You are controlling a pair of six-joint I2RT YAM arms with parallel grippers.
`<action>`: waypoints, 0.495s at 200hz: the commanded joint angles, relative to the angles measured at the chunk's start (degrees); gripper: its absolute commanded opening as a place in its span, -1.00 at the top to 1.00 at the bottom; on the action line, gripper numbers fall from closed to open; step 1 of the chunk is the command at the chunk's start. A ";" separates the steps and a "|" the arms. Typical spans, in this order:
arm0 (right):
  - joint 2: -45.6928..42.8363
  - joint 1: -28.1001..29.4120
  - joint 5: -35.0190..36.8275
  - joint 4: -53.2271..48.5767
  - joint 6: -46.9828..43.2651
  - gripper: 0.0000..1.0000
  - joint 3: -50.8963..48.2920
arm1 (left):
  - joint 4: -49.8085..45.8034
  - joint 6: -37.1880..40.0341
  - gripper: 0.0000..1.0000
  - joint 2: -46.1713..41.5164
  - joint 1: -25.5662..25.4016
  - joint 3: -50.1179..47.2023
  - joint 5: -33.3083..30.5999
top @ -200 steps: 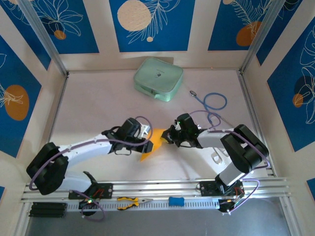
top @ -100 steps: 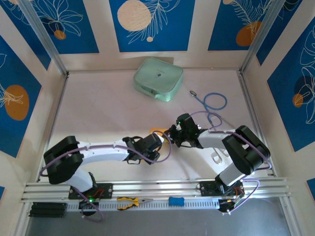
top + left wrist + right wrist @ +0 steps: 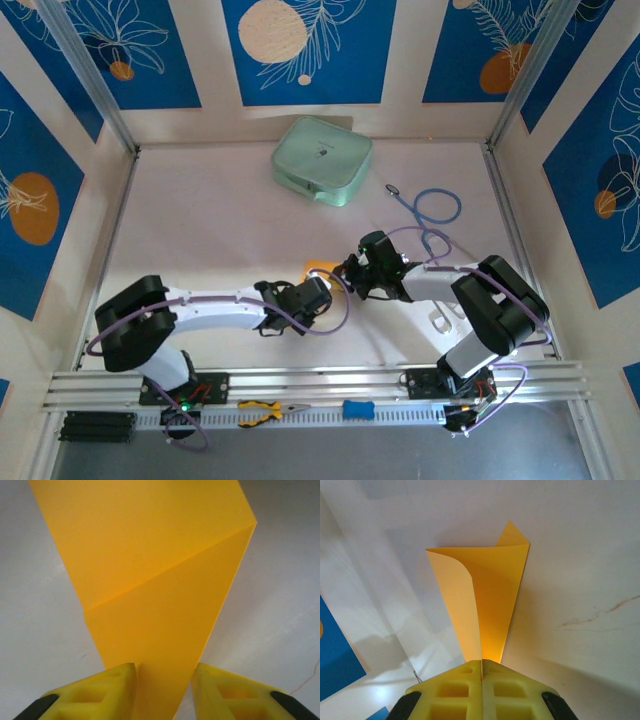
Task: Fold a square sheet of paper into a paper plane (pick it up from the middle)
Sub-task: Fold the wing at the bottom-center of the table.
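pale green case (image 3: 322, 160), blue cable (image 3: 437, 207), perhaps pliers (image 3: 266, 409)

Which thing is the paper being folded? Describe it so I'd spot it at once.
On the white table, look on the near side of the pale green case, where the left end effector and right end effector meet. The square sheet of paper is the small orange-yellow patch between them. Unlike the orange-handled pliers on the near rail, it is thin and creased.

No readable writing.
The pale green case (image 3: 345, 168) carries a small dark mark (image 3: 322, 152) at its centre (too small to read); the blue wall panels (image 3: 345, 70) bear only leaf drawings and round blotches; the folded orange paper (image 3: 150, 580) is blank.
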 commanded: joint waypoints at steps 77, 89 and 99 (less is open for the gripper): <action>-0.81 -0.62 -0.05 -1.92 -0.11 1.00 0.87 | -1.59 0.07 0.36 1.43 -0.76 1.69 -2.52; -0.81 -0.70 -0.05 -1.92 -0.11 1.00 0.91 | -1.63 0.00 0.37 1.45 -0.71 1.64 -2.65; -0.81 -0.71 -0.10 -1.92 -0.11 1.00 0.86 | -1.78 -0.02 0.37 1.49 -0.75 1.62 -2.83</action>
